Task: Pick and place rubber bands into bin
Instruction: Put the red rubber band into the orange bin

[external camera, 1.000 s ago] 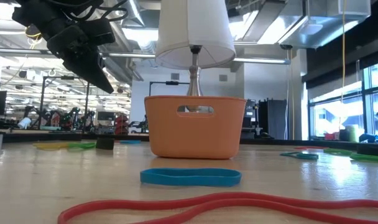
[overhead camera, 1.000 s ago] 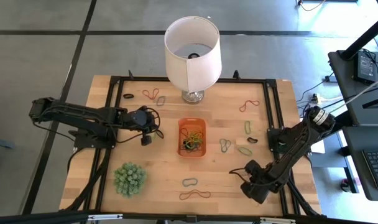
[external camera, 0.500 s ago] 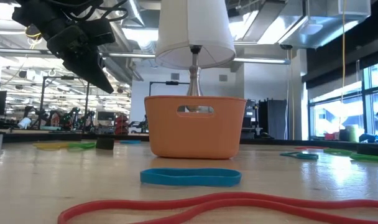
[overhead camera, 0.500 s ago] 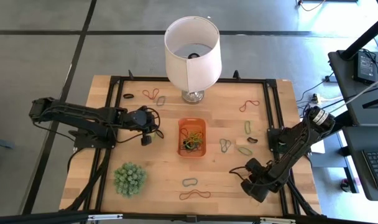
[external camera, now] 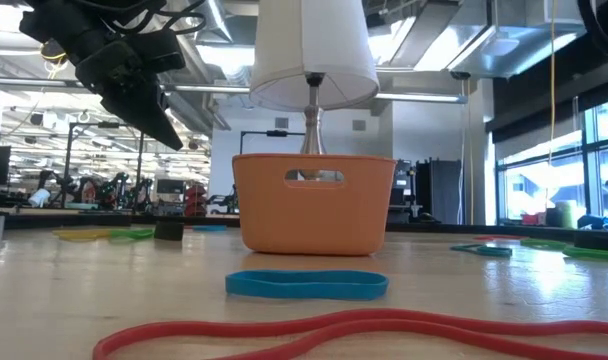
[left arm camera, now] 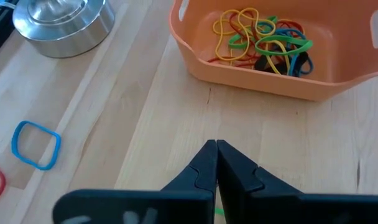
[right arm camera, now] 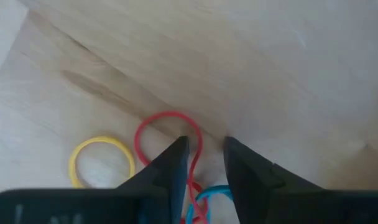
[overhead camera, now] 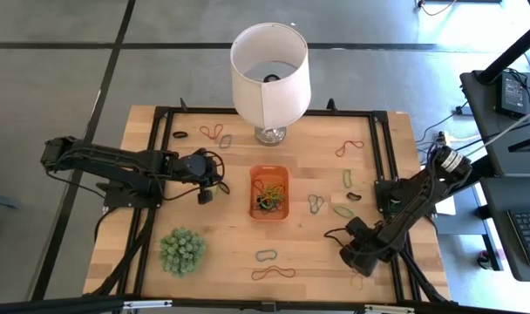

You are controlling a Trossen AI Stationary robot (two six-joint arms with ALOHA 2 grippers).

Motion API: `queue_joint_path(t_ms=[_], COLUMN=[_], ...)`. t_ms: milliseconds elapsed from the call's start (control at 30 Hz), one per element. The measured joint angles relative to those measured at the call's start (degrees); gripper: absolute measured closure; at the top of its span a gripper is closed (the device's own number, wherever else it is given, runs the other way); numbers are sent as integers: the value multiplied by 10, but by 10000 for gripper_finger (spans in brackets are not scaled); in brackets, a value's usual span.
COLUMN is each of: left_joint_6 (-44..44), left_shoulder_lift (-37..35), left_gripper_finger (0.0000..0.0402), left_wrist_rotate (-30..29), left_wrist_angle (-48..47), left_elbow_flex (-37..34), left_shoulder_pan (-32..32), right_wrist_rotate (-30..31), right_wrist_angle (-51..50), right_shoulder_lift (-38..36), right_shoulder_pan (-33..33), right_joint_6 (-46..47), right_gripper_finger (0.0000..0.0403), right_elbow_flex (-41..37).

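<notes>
The orange bin (overhead camera: 269, 193) stands mid-table with several rubber bands (left arm camera: 263, 40) inside. More bands lie loose on the wood, among them a blue one (overhead camera: 266, 255) and a red one (overhead camera: 274, 273) near the front edge. My right gripper (overhead camera: 352, 255) is at the front right, pointing down. Its fingers are open (right arm camera: 204, 149) over a red band (right arm camera: 167, 121), with a yellow band (right arm camera: 102, 162) and a blue band (right arm camera: 214, 194) beside it. My left gripper (overhead camera: 206, 194) hangs shut (left arm camera: 215, 149) in the air left of the bin. My right gripper comes at the red band from above, pointing down. One finger (right arm camera: 176, 162) stands over the strand where the loop narrows (right arm camera: 192, 140). I cannot tell whether the fingers touch the band or the table. The band lies flat on the wood.
A lamp with a white shade (overhead camera: 268, 65) and a metal foot (left arm camera: 61, 22) stands at the far edge behind the bin. A spiky green ball plant (overhead camera: 180, 251) sits at the front left. Black frame rails (overhead camera: 376, 148) run along the table's sides. A blue band (left arm camera: 36, 144) lies near the lamp.
My right gripper has sunk toward the table and shifted a little toward the far edge, uncovering a pale band near the front edge. My left arm and the bin have kept still.
</notes>
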Motion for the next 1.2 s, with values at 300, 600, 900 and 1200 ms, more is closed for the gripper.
queue_joint_path(t_ms=[300, 600, 900, 1200], left_joint_6=[0, 0, 0, 0], left_shoulder_lift=[0, 0, 0, 0], left_gripper_finger=[396, 395, 394, 397], left_wrist_rotate=[0, 0, 0, 0], left_wrist_angle=[0, 0, 1, 1], left_elbow_flex=[0, 0, 0, 0], left_shoulder_pan=[0, 0, 0, 0], right_wrist_rotate=[-19, 2, 98, 219], right_wrist_angle=[-51, -220, -400, -469], right_shoulder_lift=[8, -5, -40, -54], right_shoulder_pan=[-1, 0, -4, -66], right_joint_6=[-15, -20, -20, -107], right_gripper_finger=[393, 398, 401, 402], right_elbow_flex=[53, 161, 289, 392])
